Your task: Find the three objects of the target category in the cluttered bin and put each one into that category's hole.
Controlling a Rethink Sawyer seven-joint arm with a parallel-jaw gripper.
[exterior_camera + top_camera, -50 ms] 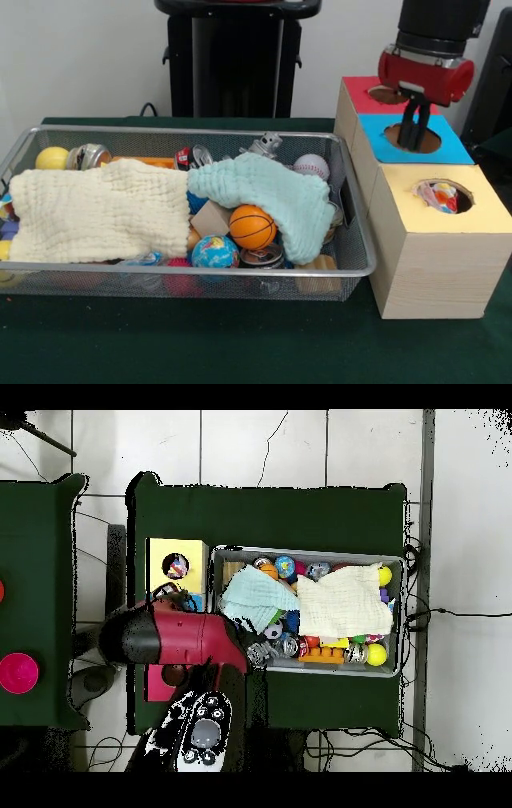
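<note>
While the gripper (pixel 414 138) hung over the blue hole (pixel 414 138) — jaws close together, empty — one toy (pixel 439 196) sat in the yellow hole (pixel 444 196); balls remained in the bin (pixel 352 264) at nine o'clock.

Wire mesh bin (pixel 356 268) on green bench (pixel 240 344), packed with clutter. Cream cloth (pixel 96 212) covers its left part, pale blue-green cloth (pixel 264 188) drapes the right. Visible balls: basketball (pixel 252 226), globe ball (pixel 214 251), baseball (pixel 311 166), yellow ball (pixel 51 158). Cans lie along the back and front. Just beside the bin stands a wooden box with three holes: red section (pixel 360 96), blue section (pixel 448 148), yellow section (pixel 488 212). Yellow hole (pixel 442 195) holds a colourful object.
</note>
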